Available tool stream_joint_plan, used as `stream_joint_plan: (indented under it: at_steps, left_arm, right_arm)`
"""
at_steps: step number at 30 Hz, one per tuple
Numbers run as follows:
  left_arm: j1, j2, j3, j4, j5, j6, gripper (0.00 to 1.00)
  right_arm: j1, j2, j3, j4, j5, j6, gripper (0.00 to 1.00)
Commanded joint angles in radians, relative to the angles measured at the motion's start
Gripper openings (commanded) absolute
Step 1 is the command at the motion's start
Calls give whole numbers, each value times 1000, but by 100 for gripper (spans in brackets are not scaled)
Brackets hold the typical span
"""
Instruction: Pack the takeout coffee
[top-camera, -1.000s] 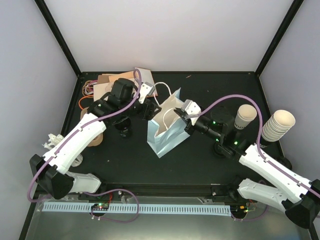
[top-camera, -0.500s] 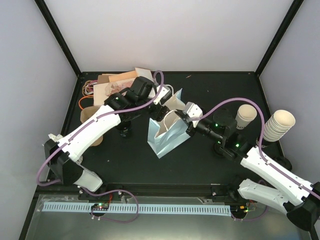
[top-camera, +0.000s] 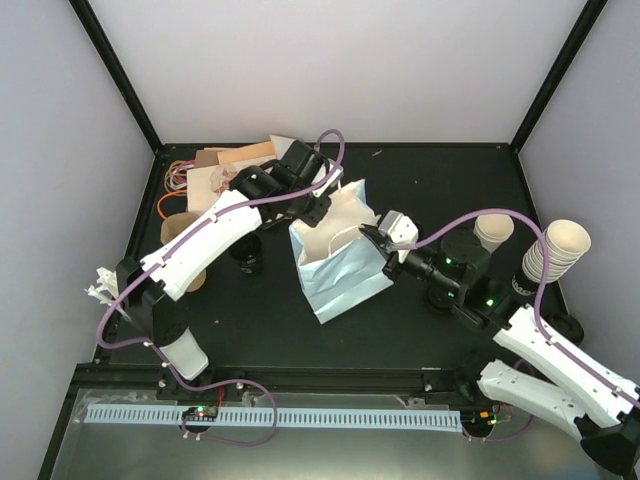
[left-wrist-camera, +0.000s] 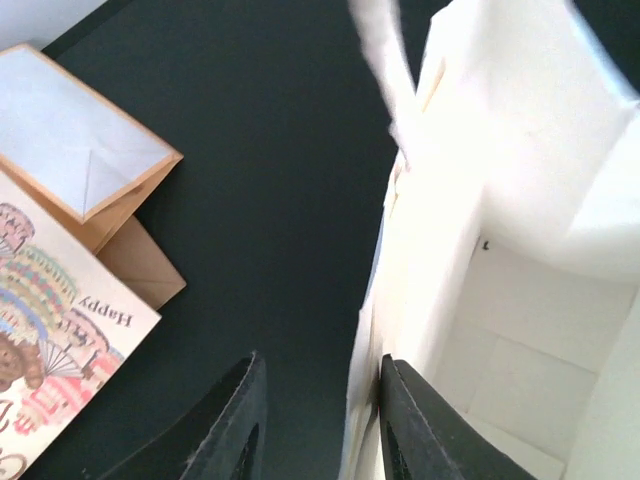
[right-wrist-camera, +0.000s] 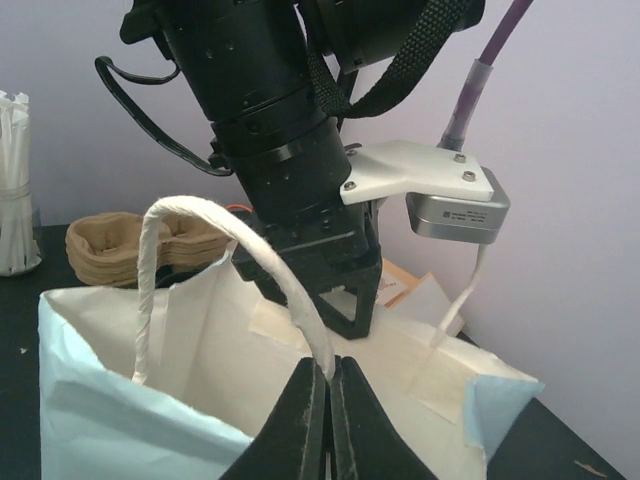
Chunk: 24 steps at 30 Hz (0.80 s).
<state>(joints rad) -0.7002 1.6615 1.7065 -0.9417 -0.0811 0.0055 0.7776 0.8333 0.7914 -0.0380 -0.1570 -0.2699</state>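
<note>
A white and pale blue paper bag (top-camera: 340, 265) stands mid-table with its mouth open. My right gripper (top-camera: 372, 235) is shut on its near rope handle (right-wrist-camera: 215, 208), the jaws pinched together on the cord (right-wrist-camera: 328, 365). My left gripper (top-camera: 318, 205) is at the bag's far rim. It is open and straddles the bag wall (left-wrist-camera: 420, 250): the right finger (left-wrist-camera: 405, 420) is inside against the paper, the left finger (left-wrist-camera: 235, 420) outside with a gap (left-wrist-camera: 320, 365). The takeout coffee (top-camera: 247, 258) shows as a dark lid left of the bag, partly under my left arm.
A brown pulp carrier (top-camera: 180, 235) sits at the left, with white straws (top-camera: 100, 280) near the left edge. Envelopes and a greeting card (top-camera: 225, 165) lie at the back left. A lidless cream cup (top-camera: 492, 230) and stacked cups (top-camera: 560, 250) stand at the right.
My left arm swung right and farther back to the bag's far rim, and its jaws narrowed. The bag's mouth spread wider. My right gripper kept the handle and shifted slightly right.
</note>
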Motion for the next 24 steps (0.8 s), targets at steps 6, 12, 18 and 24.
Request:
stream_joint_plan:
  at_steps: [6,12,18,24]
  left_arm:
    - [1,-31,48,-92,-110,12,30]
    - [4,-63,47,-106,-175,3,30]
    - [21,-78,43,-131,-225,-24,30]
    - [33,-89,36,-142,-250,-37,30]
  right_arm:
    - [6,-137,-69,-70,54,59,1]
    - [6,-233,-122,-88,54,86,1]
    - [6,-286,-146,-148,84,117,2]
    - [6,-331,-167,-171,109,143,2]
